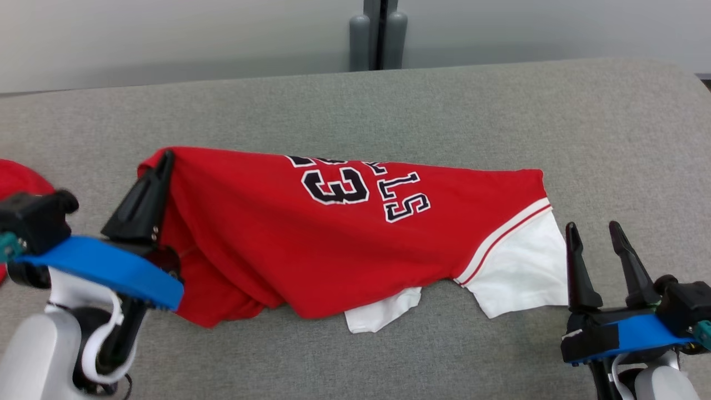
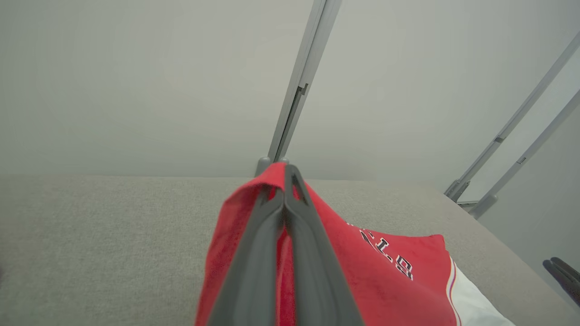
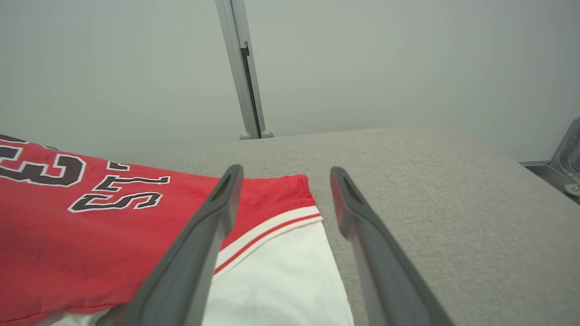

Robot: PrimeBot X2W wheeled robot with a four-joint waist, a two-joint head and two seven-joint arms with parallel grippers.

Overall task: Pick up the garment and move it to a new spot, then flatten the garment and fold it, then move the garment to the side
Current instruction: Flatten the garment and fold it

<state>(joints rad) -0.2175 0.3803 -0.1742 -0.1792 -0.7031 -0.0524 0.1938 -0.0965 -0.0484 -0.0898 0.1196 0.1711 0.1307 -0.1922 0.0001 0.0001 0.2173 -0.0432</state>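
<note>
Red knit garment [image 1: 266,244], crumpled, draped.

We see a grey fabric-covered surface [image 1: 444,111] before a pale wall [image 1: 166,33], a grey upright post [image 1: 377,33] behind its far edge, and something red [image 1: 16,175] at its left.

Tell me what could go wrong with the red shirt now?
1. The left gripper pinches just one end of the garment, so the cloth might slip out.
2. The right gripper is open beside the white sleeve and holds nothing, so a lift could drag and bunch the rest across the grey surface.
</note>
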